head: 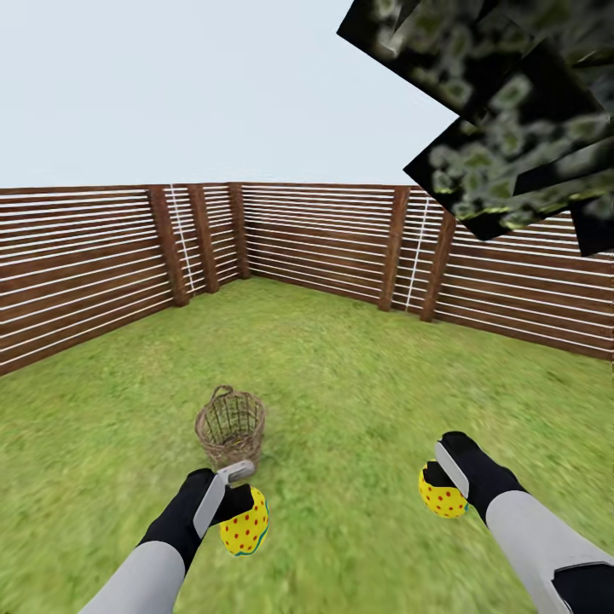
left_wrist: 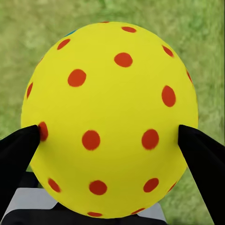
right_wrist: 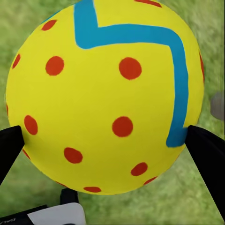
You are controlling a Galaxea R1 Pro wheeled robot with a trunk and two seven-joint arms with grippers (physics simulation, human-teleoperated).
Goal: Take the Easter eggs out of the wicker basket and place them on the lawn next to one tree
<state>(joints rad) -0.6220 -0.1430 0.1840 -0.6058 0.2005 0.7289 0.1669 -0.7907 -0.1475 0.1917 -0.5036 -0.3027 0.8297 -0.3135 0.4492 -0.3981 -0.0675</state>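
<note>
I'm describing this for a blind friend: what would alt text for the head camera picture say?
Two robot arms reach over a green lawn, each gripper holding a yellow egg with red dots: the left gripper one egg, the right gripper another. A brown wicker basket stands ahead, a slatted fence behind.

Fenced corner under pale, flat sky.
Dark brown slat fence (head: 324,247) with thick posts, angled round mottled green grass (head: 358,375); blocky dark foliage (head: 503,111) overhead at upper right.
</note>
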